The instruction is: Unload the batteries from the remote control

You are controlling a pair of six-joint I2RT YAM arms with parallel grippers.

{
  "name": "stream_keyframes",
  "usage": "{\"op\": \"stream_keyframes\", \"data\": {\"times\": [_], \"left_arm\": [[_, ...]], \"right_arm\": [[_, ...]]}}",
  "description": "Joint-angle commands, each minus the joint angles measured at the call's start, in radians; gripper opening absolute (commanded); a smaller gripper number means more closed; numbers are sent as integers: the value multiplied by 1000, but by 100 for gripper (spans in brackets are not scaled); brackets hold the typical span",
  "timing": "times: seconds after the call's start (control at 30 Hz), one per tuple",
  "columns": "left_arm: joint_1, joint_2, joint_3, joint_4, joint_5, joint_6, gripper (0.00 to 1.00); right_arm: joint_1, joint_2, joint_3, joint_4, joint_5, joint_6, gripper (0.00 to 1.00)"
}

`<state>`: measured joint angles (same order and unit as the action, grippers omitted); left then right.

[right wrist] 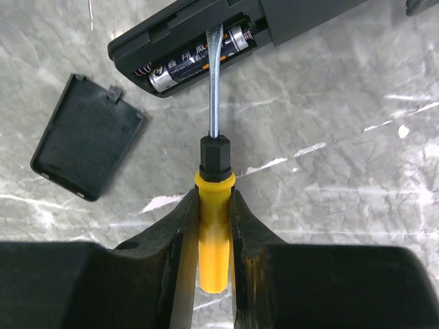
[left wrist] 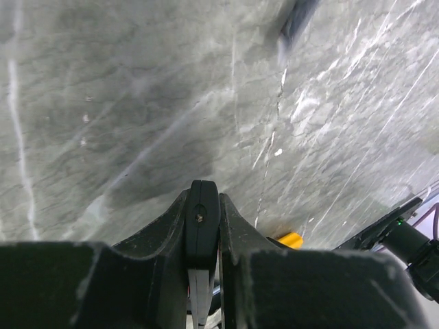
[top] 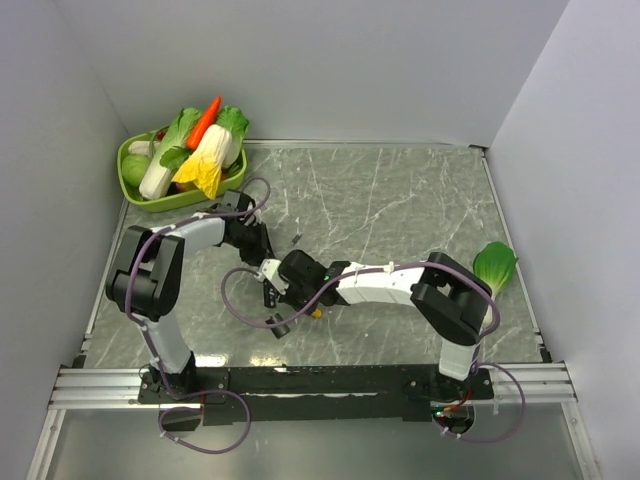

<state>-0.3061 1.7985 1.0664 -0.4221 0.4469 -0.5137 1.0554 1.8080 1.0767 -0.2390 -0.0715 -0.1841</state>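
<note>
step: pry out battery (right wrist: 180, 63) | remote (right wrist: 302, 22) top of frame, left gripper (left wrist: 204, 221) pinched on its end | right gripper (right wrist: 215, 200) clamped on screwdriver (right wrist: 216, 159) | lever tip under battery end gently, hold remote steady

- A grey marble-patterned tabletop (top: 400, 200) is filling the middle of the top view, its white veins running in all directions.
- A plain pale back wall (top: 320, 60) is rising straight from the table's far edge.
- A left wall (top: 50, 150) and a right wall (top: 580, 150) are closing in the sides (both the same flat off-white panel).
- A silver slotted rail (top: 100, 385) is running along the table's near edge.
- Soft, even light is casting only faint shadows and glinting off the stone in the wrist views.
- A dull grey surface (top: 330, 455) is showing below the rail.
</note>
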Motion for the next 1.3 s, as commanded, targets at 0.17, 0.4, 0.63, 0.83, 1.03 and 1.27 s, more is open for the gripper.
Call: {"op": "stream_keyframes", "data": {"times": [0.17, 0.4, 0.63, 0.83, 1.03, 1.27], "left_arm": [[1, 12, 78, -27, -19, -46, 1], [1, 25, 102, -70, -69, -37, 1], [1, 21, 121, -87, -68, -37, 1], [18, 51, 158, -134, -83, -29, 1], [33, 53, 156, -132, -53, -22, 1], [33, 55, 116, -103, -21, -5, 1]], "right_arm": [[-12, -102, -38, 76, -42, 8, 0], [-67, -174, -37, -26, 24, 21, 0], [-149, -256, -80, -71, 24, 51, 0], [-152, -245, -69, -83, 30, 2, 0], [-81, -216, -54, -74, 38, -101, 0], [-52, -139, 8, -146, -50, -123, 0]]}}
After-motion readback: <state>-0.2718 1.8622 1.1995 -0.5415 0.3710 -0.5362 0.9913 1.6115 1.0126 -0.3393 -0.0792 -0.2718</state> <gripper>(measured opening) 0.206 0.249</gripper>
